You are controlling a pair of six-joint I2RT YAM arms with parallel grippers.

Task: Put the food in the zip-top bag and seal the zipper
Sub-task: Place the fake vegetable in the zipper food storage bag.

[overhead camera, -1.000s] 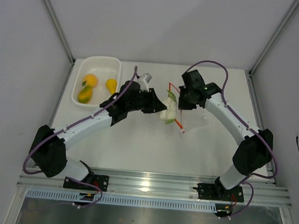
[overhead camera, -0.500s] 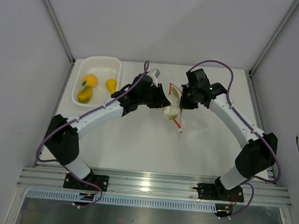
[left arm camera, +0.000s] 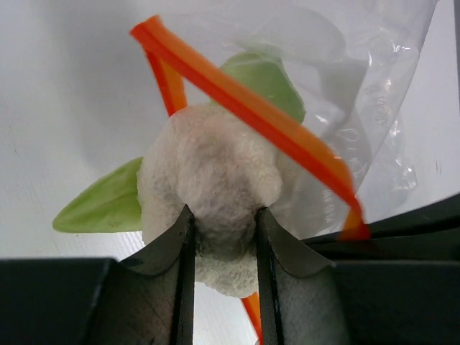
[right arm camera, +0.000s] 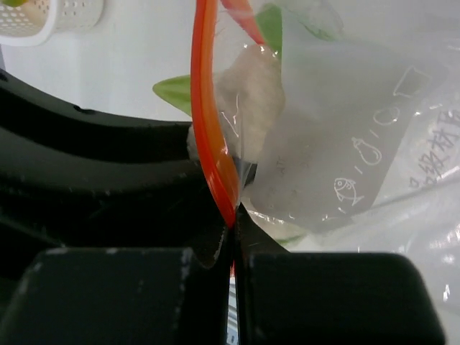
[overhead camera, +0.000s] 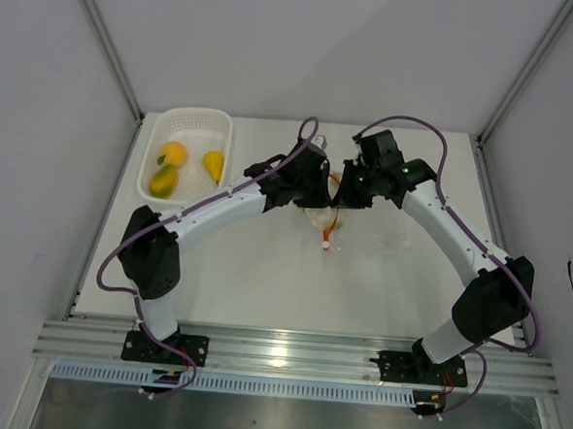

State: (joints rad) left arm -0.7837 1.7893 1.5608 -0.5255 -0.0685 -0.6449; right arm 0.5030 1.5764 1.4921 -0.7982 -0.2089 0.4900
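White print shows on the bag [right arm camera: 345, 144]: small fish, aubergine and cup icons, plus a line of characters at its right edge, too blurred to read.

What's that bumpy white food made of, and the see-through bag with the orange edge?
The toy cauliflower looks like soft, matte foam, maybe: fuzzy and squeezed in where it's pinched. The zip-top bag is thin, glossy clear plastic: it crinkles and shines. Its zipper looks like thicker, smooth orange plastic.
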